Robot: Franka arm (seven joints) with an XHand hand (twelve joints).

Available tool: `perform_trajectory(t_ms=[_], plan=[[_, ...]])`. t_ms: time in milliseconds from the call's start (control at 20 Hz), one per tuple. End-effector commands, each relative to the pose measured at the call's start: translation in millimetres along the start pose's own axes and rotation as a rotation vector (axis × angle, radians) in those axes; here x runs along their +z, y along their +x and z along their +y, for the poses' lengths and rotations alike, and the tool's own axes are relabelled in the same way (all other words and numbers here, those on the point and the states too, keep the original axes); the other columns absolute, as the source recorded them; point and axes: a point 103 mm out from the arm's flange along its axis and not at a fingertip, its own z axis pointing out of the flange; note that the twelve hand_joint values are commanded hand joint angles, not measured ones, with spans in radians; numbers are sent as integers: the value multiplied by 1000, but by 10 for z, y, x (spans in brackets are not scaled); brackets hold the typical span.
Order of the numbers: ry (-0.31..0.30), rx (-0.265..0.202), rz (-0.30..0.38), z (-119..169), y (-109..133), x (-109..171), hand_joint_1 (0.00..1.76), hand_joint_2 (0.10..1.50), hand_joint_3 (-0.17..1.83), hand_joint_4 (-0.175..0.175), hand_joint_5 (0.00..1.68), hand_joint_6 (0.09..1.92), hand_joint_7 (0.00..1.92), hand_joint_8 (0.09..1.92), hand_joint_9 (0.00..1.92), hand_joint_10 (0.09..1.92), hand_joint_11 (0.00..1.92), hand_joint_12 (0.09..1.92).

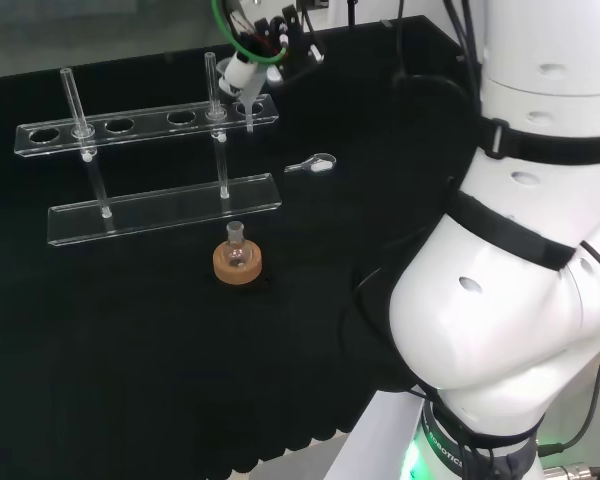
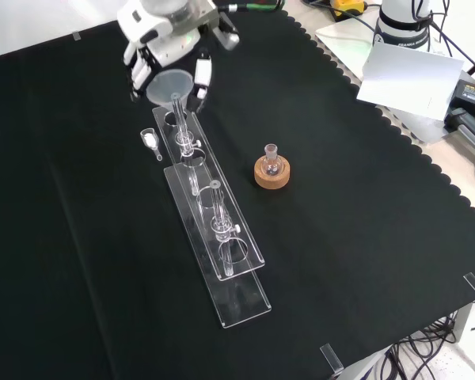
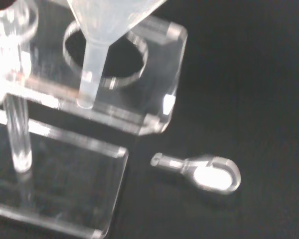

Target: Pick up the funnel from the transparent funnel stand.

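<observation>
funnel [image 3: 107,30] cut off by the wrist view's edge; only lower cone and stem seen, blurred. in the head view the funnel [image 1: 248,100] is largely covered by the hand [image 1: 242,68], and finger contact cannot be made out. hand [image 2: 168,39] cropped by the front view's top edge. transparent funnel stand [image 3: 134,94] cropped in the wrist view, its posts smeared by glare. contents of the small flask [image 1: 236,250] on the cork ring [image 1: 238,266] too small to be told.

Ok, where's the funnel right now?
In the front view the funnel sits at the top left, in the hand, its stem just above the far end hole of the transparent funnel stand, beside the small scoop.
</observation>
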Motion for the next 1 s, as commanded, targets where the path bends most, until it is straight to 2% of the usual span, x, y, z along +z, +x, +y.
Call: perform_trajectory(t_ms=[50,350,450,1000], plan=[[-90,37,-68,-263,-166,-478,770,842,426,-33,806,666,982,748,1241,453,743,1151],[-96,68,-87,-568,-223,-642,777,839,434,-34,810,687,982,754,1282,436,783,1120],[-92,93,-92,-684,-227,-660,779,839,435,-33,812,690,982,754,1288,434,787,1117],[-96,109,-81,-1297,-208,-594,787,838,441,-33,819,699,983,753,1293,419,799,1108]])
